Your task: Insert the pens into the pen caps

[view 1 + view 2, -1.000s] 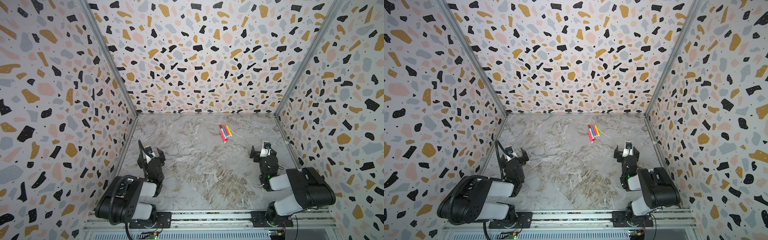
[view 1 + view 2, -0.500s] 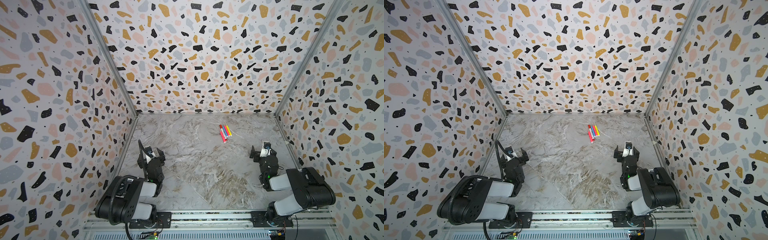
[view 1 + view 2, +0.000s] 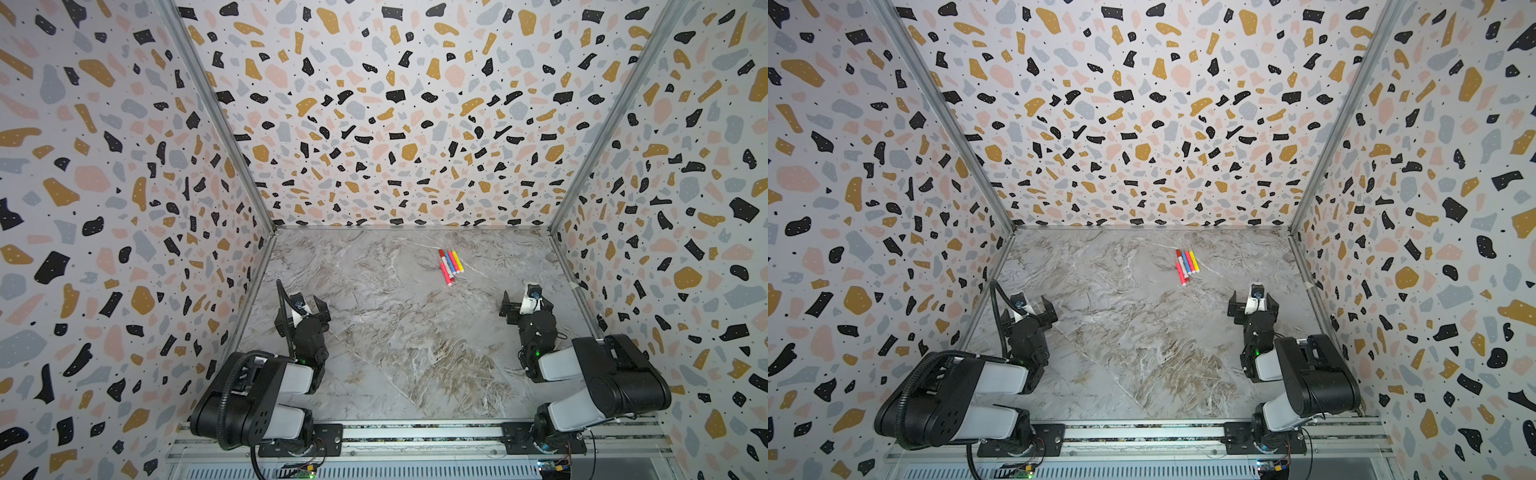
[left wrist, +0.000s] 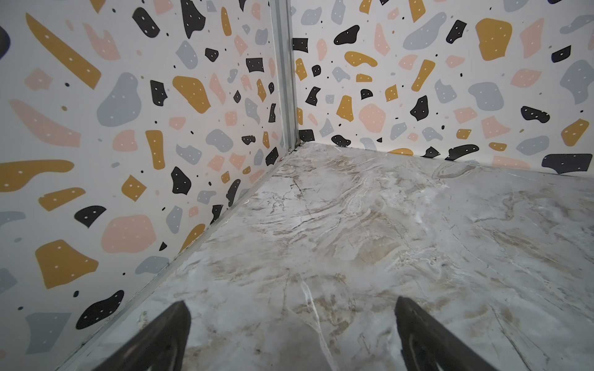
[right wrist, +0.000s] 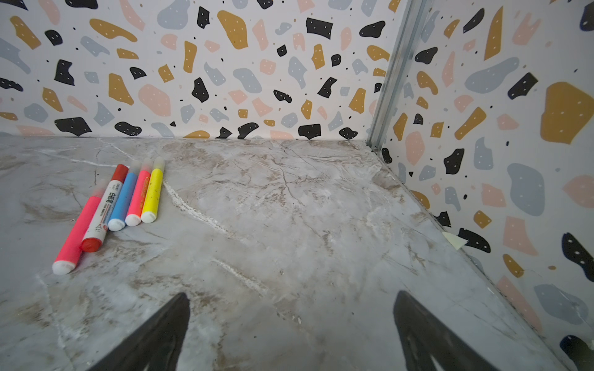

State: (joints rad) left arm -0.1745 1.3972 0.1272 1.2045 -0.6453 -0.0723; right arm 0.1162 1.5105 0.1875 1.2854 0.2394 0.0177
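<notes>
Five pens (image 3: 449, 266) (image 3: 1187, 266) lie side by side on the marble floor, toward the back and right of centre. In the right wrist view they read as a long pink pen (image 5: 77, 229), a white-barrelled pen (image 5: 103, 208) with a red pen cap (image 5: 120, 172) on its far end, then a blue pen (image 5: 122, 197), a pink pen (image 5: 139, 194) and a yellow pen (image 5: 152, 191). The far ends of those last three are pale and see-through. My left gripper (image 3: 303, 309) (image 4: 292, 303) and right gripper (image 3: 527, 305) (image 5: 292, 295) are open, empty and well short of the pens.
Terrazzo-patterned walls (image 3: 395, 124) close in the floor on three sides, with metal corner posts (image 3: 216, 116). Both arms are folded back near the front rail (image 3: 415, 432). A small pale paper scrap (image 5: 453, 239) sticks out at the foot of the right wall.
</notes>
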